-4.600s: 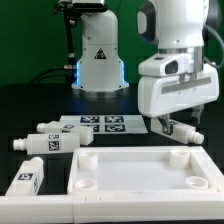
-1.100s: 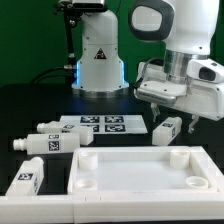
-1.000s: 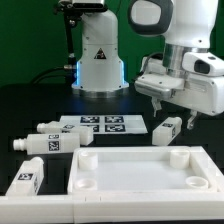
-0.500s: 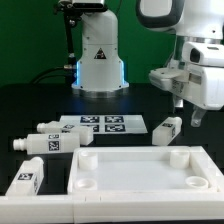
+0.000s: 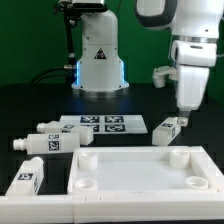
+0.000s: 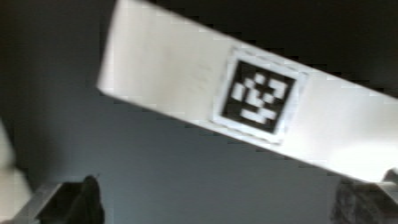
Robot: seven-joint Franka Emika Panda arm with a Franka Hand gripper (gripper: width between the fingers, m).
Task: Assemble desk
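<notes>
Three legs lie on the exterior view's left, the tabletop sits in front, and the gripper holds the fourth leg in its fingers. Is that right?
Not quite. The gripper holds nothing. The fourth leg lies on the table, and the wrist view shows the fingers spread open above it, clear of it. The rest of the statement stands.

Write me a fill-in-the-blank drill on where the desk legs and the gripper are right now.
1. On the exterior view's left, near the tabletop, lie ____ loose legs.
2. The gripper hovers over the single leg on the exterior view's ____.
3. The gripper's jaws are ____, with nothing held between them.

Missing words: three; right; open.
</notes>
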